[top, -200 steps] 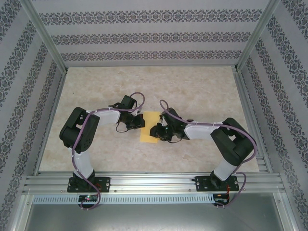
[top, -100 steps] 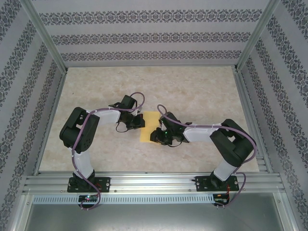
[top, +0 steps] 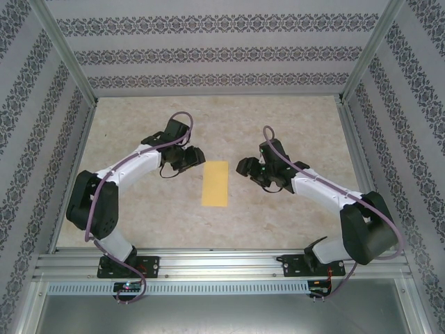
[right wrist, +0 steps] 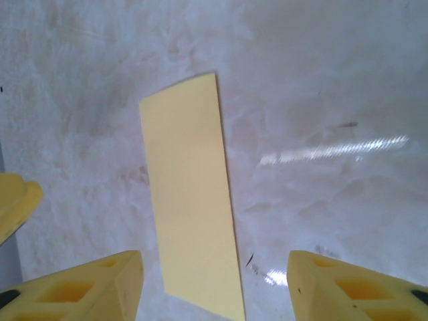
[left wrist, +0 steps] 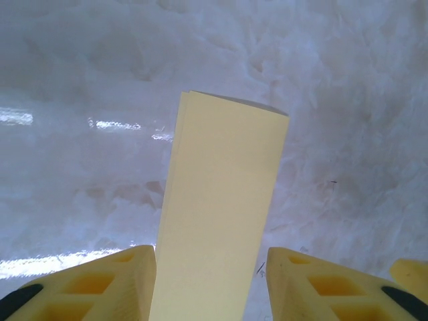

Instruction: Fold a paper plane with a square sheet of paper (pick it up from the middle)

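Observation:
The square sheet of paper (top: pixel 215 184) lies flat on the marble table, folded into a narrow yellow rectangle with its long side running away from the arms. My left gripper (top: pixel 192 158) hovers just beyond its far left corner, open and holding nothing. My right gripper (top: pixel 247 168) hovers off its far right side, also open and holding nothing. In the left wrist view the folded sheet (left wrist: pixel 221 214) runs up between the open gripper (left wrist: pixel 211 264), and two layers show at its far edge. In the right wrist view the sheet (right wrist: pixel 190 200) lies below the open gripper (right wrist: pixel 214 267), nearer the left finger.
The marble tabletop (top: pixel 292 216) is fenced by aluminium rails, with the front rail (top: pixel 222 264) by the arm bases and patterned walls (top: pixel 208 52) on three sides. Bare table surrounds the sheet on all sides.
Both grippers were low over the sheet's two sides and nearly shut. Both have opened, risen and swung outward and away from me. The folded sheet stays where it was.

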### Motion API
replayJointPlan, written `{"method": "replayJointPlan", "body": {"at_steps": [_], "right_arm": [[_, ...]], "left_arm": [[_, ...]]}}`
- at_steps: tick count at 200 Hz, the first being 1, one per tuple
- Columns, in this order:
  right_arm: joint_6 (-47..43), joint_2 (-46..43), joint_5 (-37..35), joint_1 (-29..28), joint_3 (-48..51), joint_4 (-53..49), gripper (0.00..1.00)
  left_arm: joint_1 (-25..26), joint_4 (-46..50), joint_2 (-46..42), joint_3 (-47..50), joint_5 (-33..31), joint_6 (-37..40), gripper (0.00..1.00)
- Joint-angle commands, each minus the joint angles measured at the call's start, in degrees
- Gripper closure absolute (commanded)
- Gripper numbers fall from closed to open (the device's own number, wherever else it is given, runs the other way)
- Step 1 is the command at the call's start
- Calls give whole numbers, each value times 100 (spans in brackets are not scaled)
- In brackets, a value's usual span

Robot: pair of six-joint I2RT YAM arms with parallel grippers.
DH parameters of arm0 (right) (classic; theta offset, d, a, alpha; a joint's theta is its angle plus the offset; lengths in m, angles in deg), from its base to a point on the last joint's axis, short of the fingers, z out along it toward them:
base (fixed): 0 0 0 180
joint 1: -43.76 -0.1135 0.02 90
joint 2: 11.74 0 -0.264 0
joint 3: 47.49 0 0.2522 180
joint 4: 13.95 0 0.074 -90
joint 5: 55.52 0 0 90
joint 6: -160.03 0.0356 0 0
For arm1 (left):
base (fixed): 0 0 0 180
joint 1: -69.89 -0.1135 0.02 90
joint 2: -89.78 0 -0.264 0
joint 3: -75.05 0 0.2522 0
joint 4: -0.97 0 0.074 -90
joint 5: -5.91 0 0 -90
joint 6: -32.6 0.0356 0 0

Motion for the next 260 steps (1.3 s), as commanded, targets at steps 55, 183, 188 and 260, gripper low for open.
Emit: {"method": "replayJointPlan", "body": {"at_steps": [55, 183, 188, 260], "right_arm": [[4, 740, -746, -825, -474, 322, 40], [-130, 2514, -626, -1314, -1873, -627, 50], [-124, 2535, -646, -1319, -1879, -649, 51], [-242, 2295, -737, -1218, -1754, -574, 50]], "left_arm": [[-438, -565, -788, 1253, 809, 267, 49], [-619, -1611, -200, 1564, 1527, 230, 45], [-615, -1624, -199, 1577, 1526, 223, 45], [-616, -1647, -50, 1568, 1523, 258, 45]]}}
